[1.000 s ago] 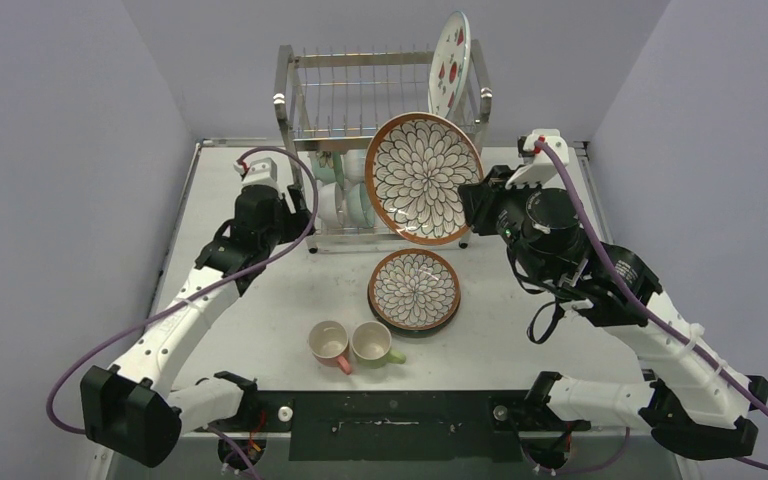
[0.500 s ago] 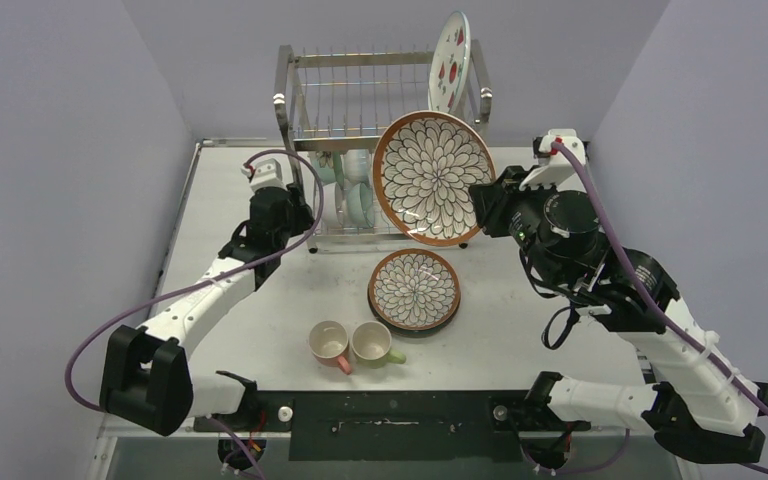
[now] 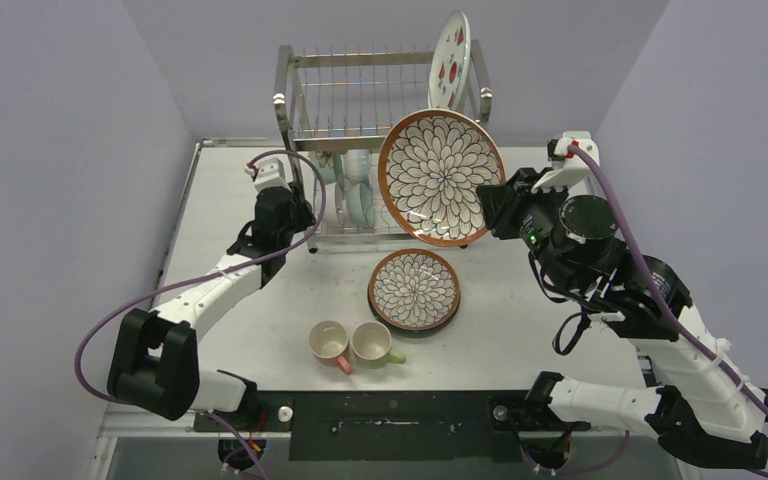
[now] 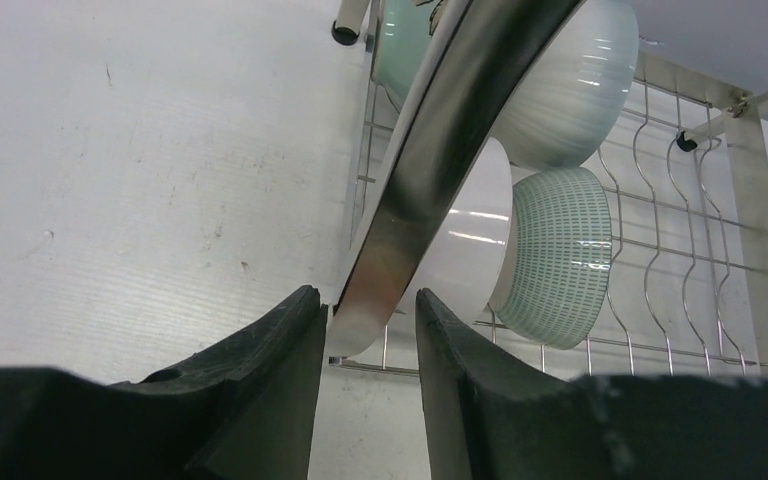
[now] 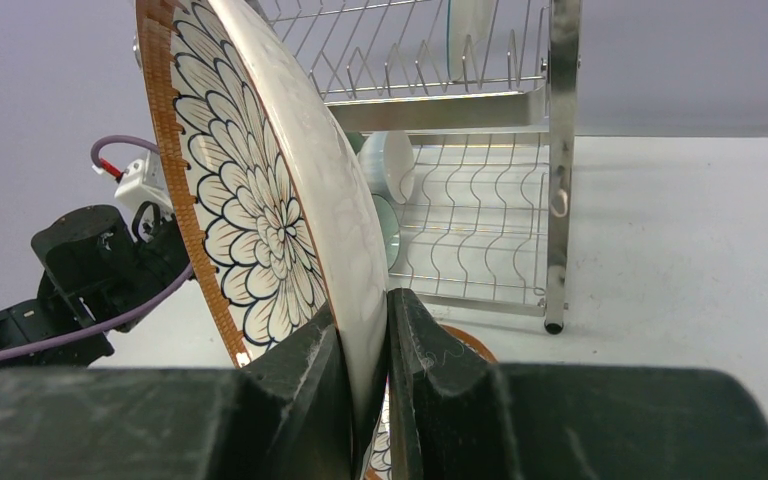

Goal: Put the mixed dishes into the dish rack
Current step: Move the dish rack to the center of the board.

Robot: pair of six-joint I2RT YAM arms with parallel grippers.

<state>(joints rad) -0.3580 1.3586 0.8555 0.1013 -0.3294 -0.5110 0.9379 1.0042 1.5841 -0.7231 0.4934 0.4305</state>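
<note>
petal plate (image 3: 440,178) higher, near dish rack (image 3: 282,98) top tier, clamped in right gripper (image 5: 365,340); left gripper (image 4: 370,305) closing round post, hold unclear.

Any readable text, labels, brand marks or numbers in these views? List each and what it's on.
None can be read in any view.
The petal plate and strawberry plate carry only patterns.
The dish rack, pink mug and green mug show no lettering.

A white table (image 3: 490,330), faintly scuffed, fills the floor of the enclosure. Plain pale lavender walls (image 3: 60,150) rise from the table's left, far and right sides. A black strip (image 3: 400,405) runs along the table's near edge.
</note>
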